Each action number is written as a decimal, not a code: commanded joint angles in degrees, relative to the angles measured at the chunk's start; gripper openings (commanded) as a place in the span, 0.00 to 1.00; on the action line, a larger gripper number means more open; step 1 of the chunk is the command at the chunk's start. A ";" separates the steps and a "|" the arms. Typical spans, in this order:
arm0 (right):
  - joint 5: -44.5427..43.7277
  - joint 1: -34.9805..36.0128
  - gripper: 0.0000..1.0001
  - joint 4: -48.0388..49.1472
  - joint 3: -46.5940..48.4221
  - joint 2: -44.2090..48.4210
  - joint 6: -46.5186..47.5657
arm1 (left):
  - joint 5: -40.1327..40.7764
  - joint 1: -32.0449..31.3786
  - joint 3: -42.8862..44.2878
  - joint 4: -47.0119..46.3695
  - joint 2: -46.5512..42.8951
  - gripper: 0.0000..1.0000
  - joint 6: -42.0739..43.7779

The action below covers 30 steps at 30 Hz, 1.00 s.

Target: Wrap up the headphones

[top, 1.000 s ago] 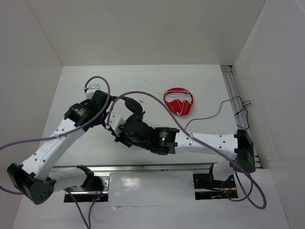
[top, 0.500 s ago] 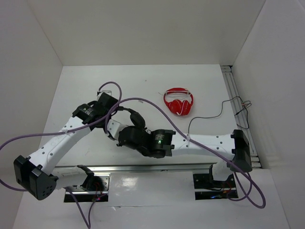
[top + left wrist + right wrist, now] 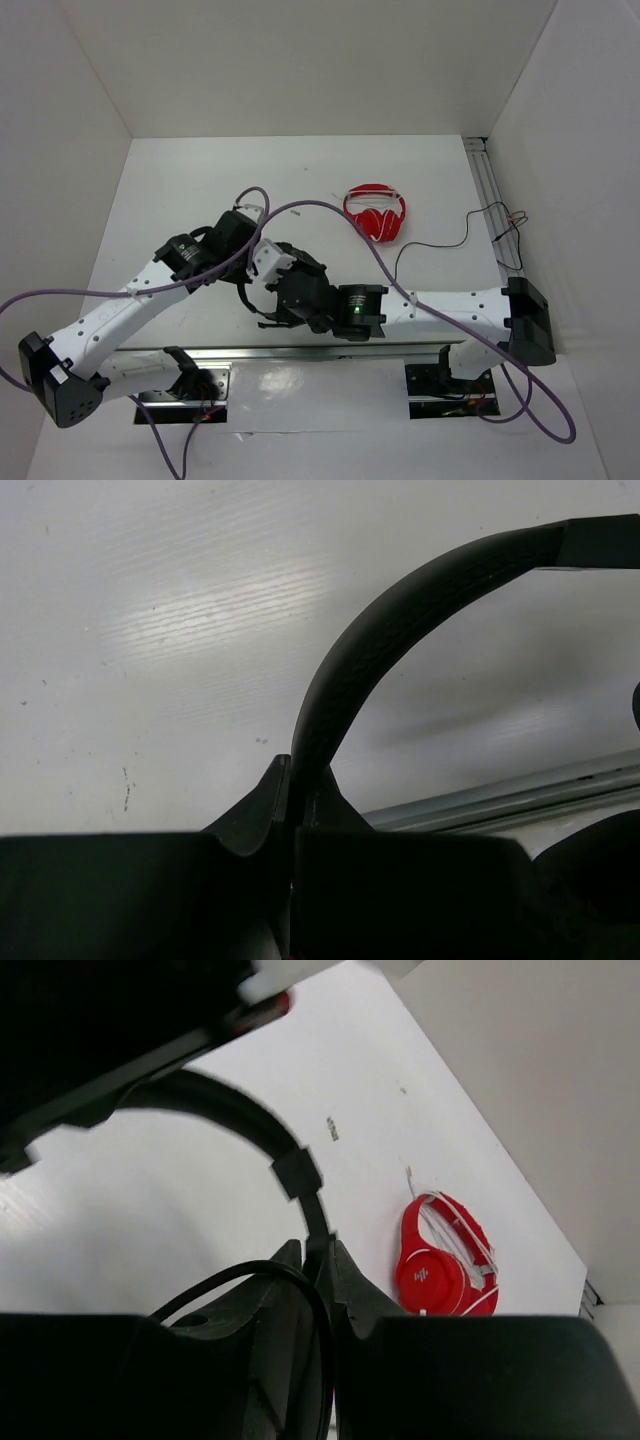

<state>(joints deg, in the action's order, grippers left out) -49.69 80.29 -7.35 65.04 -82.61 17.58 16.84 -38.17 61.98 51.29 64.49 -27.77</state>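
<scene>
The black headphones (image 3: 250, 292) hang between my two grippers near the table's front middle. In the left wrist view the padded headband (image 3: 400, 610) arcs up and to the right out of my left gripper (image 3: 298, 780), which is shut on it. My right gripper (image 3: 322, 1250) is opening around the thin band just below the slider block (image 3: 297, 1173). A loop of the thin black cable (image 3: 250, 1272) lies over its left finger. More cable (image 3: 450, 240) trails across the table to the right. In the top view my left gripper (image 3: 248, 248) and right gripper (image 3: 272, 285) sit close together. The earcups are hidden.
Red-and-white headphones (image 3: 375, 215) (image 3: 440, 1265) lie on the table behind the arms, right of centre. A metal rail (image 3: 495, 200) runs along the right wall. Purple robot cables (image 3: 330, 215) arch over both arms. White walls enclose the table on three sides.
Both grippers have carried the black headphones to the right. The left arm has swung right and the right wrist has pulled back toward its base.
</scene>
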 commanded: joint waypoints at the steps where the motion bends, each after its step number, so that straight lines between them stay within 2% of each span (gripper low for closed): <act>1: -1.82 -3.99 0.24 8.50 -0.69 3.68 0.53 | -3.83 -3.38 0.16 -1.10 -1.73 0.00 2.11; 8: 7.23 -13.31 0.27 9.11 -1.84 6.23 -2.03 | -1.73 -10.16 2.53 3.55 -2.79 0.00 0.26; 12: 16.35 -19.64 0.25 9.11 -1.84 6.23 -5.10 | 1.34 -12.62 5.43 7.33 -3.31 0.00 -1.84; 18: 24.81 -25.27 0.20 14.20 -7.63 6.23 -9.93 | 5.04 -12.63 9.73 13.38 -3.32 0.00 -4.40; 25: 37.19 -31.86 0.20 24.04 -14.66 6.23 -16.43 | 5.66 -13.15 13.43 17.36 -5.60 0.00 -6.95; 28: 46.24 -33.01 0.29 26.16 -15.98 6.23 -17.58 | 6.18 -13.15 14.14 18.67 -5.61 0.00 -6.95; 29: 49.66 -33.01 0.39 26.77 -15.99 6.75 -17.58 | 6.19 -13.15 14.83 19.54 -5.60 0.00 -6.95; 30: 51.43 -33.01 0.44 26.78 -16.51 6.76 -17.06 | 6.19 -13.15 15.89 20.86 -4.65 0.00 -7.64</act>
<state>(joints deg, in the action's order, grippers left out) -8.93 47.20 12.05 49.08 -76.99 2.17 22.20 -51.16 74.32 70.54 59.77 -33.23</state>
